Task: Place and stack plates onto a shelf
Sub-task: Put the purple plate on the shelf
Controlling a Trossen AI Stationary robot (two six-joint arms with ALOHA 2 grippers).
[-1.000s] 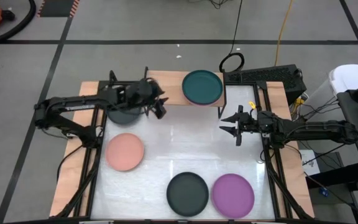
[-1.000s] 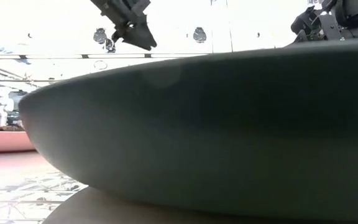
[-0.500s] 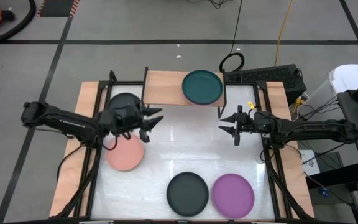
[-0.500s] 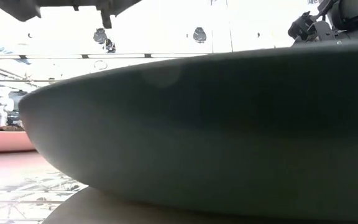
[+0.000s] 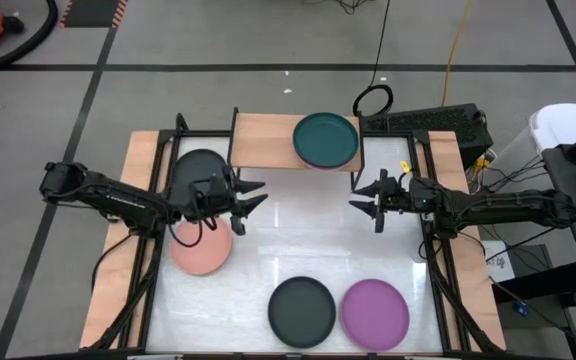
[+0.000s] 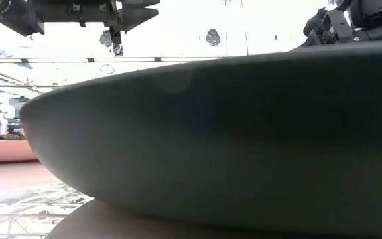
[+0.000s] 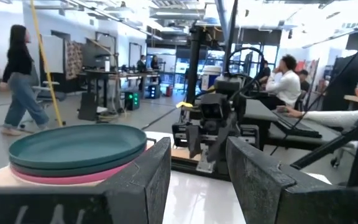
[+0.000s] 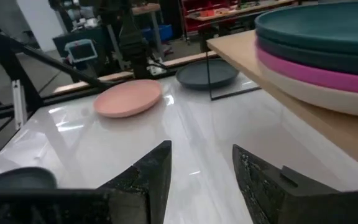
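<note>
The shelf [image 5: 263, 140] stands at the table's far edge and carries a stack of plates [image 5: 325, 140] with a dark teal one on top. In the right wrist view the stack [image 8: 328, 46] shows teal, magenta and beige layers. On the table lie a charcoal plate [image 5: 196, 165] at the far left, a salmon plate [image 5: 201, 248], a second charcoal plate [image 5: 303, 310] and a purple plate [image 5: 375, 313]. My left gripper [image 5: 248, 200] hovers open between the far charcoal plate and the salmon plate. My right gripper [image 5: 363, 200] is open above the table's right middle, facing it.
The near charcoal plate [image 6: 211, 133] fills most of the low view. Black frame rails [image 5: 153, 250] run along both sides of the table. The shelf's left half is bare wood. White tabletop [image 5: 298, 225] lies open between the two grippers. People move in the room behind.
My left arm has swung from beside the shelf's left end toward the near edge, and its gripper has turned from tipped down to level, now pointing right. My right gripper has drifted slightly toward the table's left. No plate has moved.
</note>
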